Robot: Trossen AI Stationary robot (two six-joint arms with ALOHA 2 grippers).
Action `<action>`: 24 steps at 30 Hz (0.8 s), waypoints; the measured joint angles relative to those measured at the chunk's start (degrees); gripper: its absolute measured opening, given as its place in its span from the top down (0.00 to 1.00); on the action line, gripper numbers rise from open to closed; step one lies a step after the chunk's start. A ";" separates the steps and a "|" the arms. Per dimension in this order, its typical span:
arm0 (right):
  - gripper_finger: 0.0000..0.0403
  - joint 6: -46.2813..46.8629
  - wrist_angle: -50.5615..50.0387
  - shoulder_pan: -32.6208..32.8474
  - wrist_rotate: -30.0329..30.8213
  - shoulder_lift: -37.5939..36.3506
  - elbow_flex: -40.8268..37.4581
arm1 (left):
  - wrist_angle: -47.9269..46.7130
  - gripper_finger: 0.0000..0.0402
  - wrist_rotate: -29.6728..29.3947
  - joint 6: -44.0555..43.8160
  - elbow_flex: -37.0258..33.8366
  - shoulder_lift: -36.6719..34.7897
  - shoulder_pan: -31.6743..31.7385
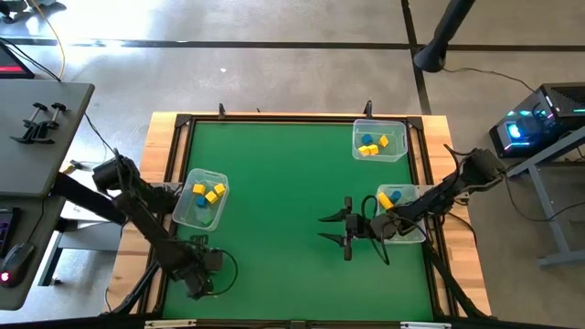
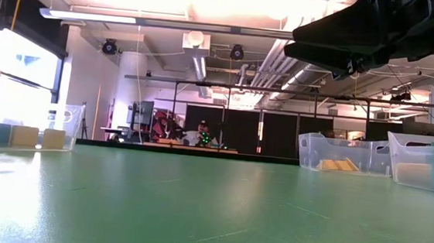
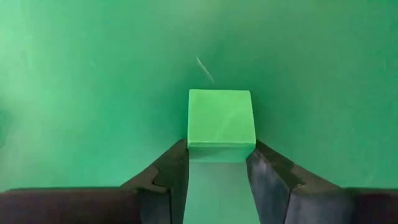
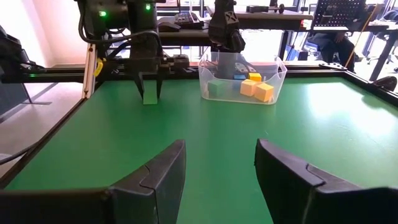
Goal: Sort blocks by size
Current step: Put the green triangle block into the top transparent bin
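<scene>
Low over the mat, left pincer clamping a green block (right pincer agape).

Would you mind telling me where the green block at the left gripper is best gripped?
Grip the green block across its two flat, parallel side faces, coming straight down from above. The left gripper already has a finger against each side; the block's top face is square and level.

One green block sits upright between the left gripper's fingers above the mat; yellow and blue blocks lie in three clear bins.
</scene>
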 joint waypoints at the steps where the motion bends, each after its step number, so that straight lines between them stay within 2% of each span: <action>1: 0.55 0.00 0.00 0.00 0.00 0.00 0.00 | 0.35 0.70 -0.62 0.02 0.00 0.00 0.32; 12: 0.55 0.00 0.00 0.00 0.02 -0.02 0.00 | 3.41 0.70 -10.57 0.01 0.04 0.00 5.48; 18: 0.55 -0.02 0.06 0.00 0.09 -0.02 0.00 | 3.43 0.70 -12.28 0.00 0.22 0.00 8.68; 21: 0.55 -1.04 0.97 0.31 3.82 -0.41 0.00 | 3.50 0.70 -15.90 0.96 2.01 0.00 9.92; 24: 0.55 -3.76 1.16 1.37 12.03 -2.52 0.00 | 2.79 0.70 -21.54 4.71 5.21 -0.02 10.93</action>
